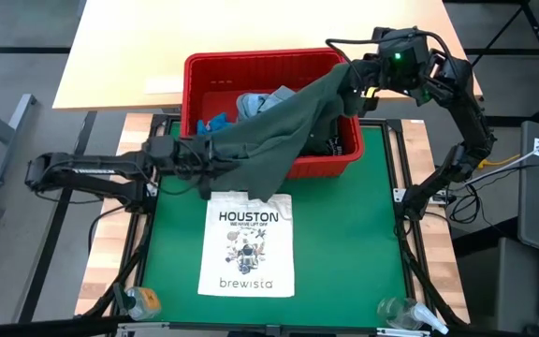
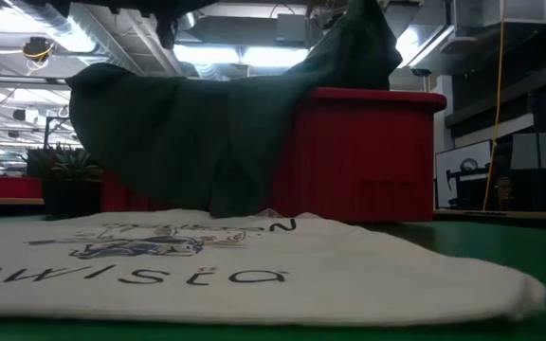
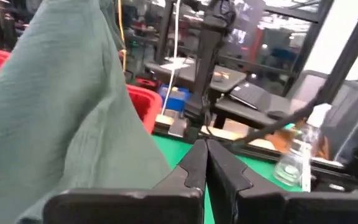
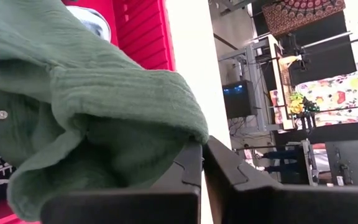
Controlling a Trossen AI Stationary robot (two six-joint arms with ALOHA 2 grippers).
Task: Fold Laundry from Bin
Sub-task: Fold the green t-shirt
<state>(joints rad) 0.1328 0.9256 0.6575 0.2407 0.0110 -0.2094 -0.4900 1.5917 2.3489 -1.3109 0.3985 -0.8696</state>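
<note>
- The dark green crinkly cotton garment [image 1: 284,131] is held up by the right arm, hanging over the front rim of the red slotted plastic bin [image 1: 251,65] and down toward the green tabletop [image 1: 344,234].
- Left tool [image 1: 202,153] sits just off the bin's front-left corner, fingers pinched closed on nothing, beside the green garment.
- Right tool [image 1: 352,77] is up by the bin's far right corner, clamped shut on the green fabric. In the right wrist view the cloth bunches right up against the closed fingers [image 4: 188,165].
- Still inside the bin: a light blue denim piece [image 1: 260,101], a bright blue bit [image 1: 215,123] near the left wall, and something dark at the right end [image 1: 330,142].
- The white "HOUSTON brewista" tote bag [image 1: 248,245] lies flat on the tabletop in front of the bin, with the green garment's lower edge just overlapping its top.
- Two clear spray bottles at the near edge of the tabletop, one left [image 1: 138,301], one right [image 1: 405,314].
</note>
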